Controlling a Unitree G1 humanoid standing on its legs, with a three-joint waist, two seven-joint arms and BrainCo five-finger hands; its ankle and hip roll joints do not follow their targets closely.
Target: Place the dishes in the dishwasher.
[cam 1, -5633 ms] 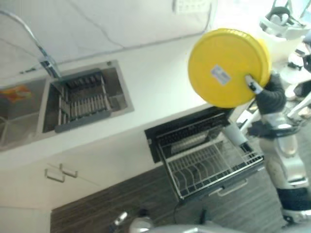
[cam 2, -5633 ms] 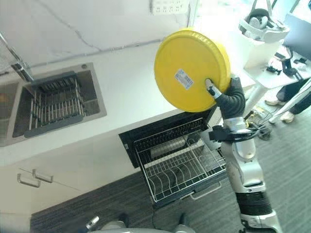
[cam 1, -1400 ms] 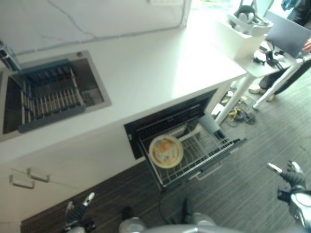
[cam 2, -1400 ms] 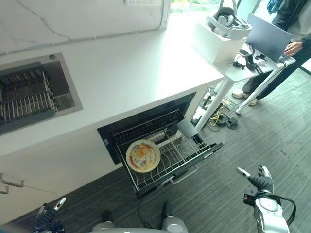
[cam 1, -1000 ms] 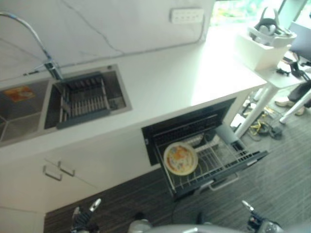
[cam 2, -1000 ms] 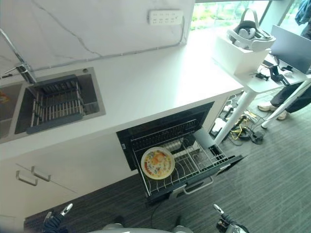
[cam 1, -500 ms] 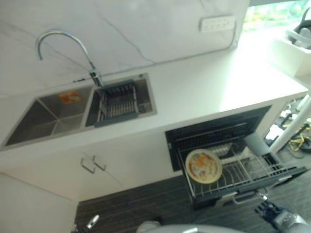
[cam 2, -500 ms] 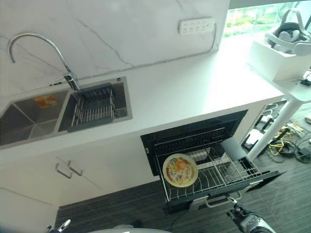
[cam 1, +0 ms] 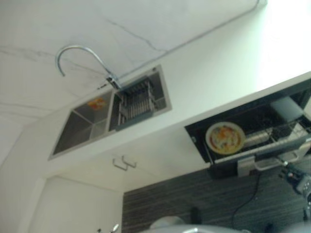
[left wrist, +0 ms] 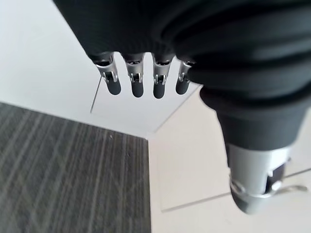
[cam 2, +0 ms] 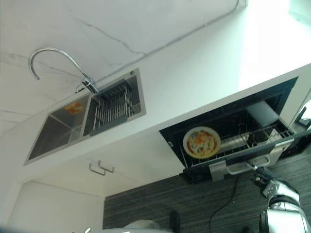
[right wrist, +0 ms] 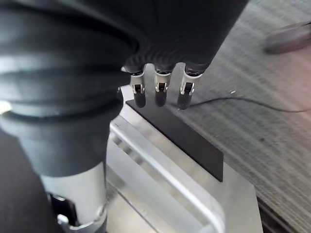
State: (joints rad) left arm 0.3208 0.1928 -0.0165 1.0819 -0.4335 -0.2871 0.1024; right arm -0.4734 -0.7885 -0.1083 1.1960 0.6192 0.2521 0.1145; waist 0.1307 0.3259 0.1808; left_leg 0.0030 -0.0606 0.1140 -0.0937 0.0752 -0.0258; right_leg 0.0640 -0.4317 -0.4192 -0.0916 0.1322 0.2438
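My right hand [cam 2: 265, 175] is relaxed, holding nothing, just beside the dishwasher drawer handle [cam 2: 245, 166]; plate [cam 2: 201, 142] stands in the rack, apart. Left hand [left wrist: 146, 80] relaxed too.

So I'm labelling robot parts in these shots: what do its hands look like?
Both the left hand and the right hand have a dark ribbed cover over back and wrist, a row of silver fingers with dark rounded tips, and a thicker silver thumb set apart.

Both the left hand [left wrist: 141, 73] and the right hand [right wrist: 160, 82] have dark ribbed covers, silver fingers with dark tips, and probably small screws.
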